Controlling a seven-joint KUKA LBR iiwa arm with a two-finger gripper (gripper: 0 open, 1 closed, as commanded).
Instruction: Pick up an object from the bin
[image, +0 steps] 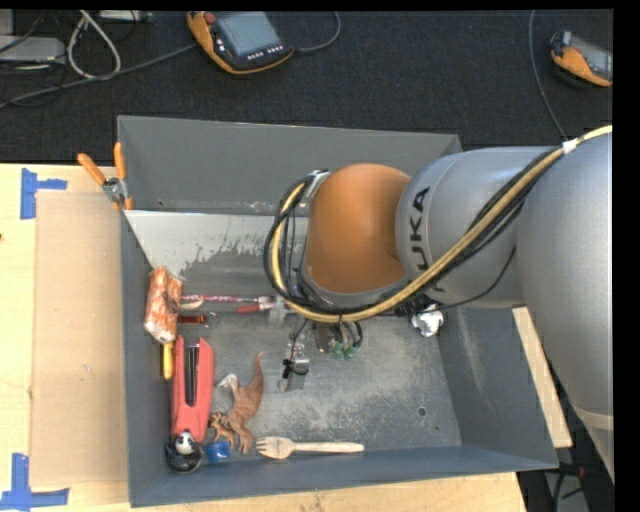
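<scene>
Because the arm's orange wrist cover (355, 235) is hiding much of the gripper (295, 368), it is impossible to tell whether it is spread or closed. It is hanging over bare floor near the middle of the grey metal bin (250, 165). Just to its near left, a brown toy animal (243, 405) is lying apart from it. A red flat tool (193, 390), a wooden fork (310, 448) and a crumpled wrapper (162, 305) are lying along the left and near sides.

Arm (520, 230) in fr right, orange-covered wrist (355, 230) bent down, gripper (295, 368) low beneath
</scene>
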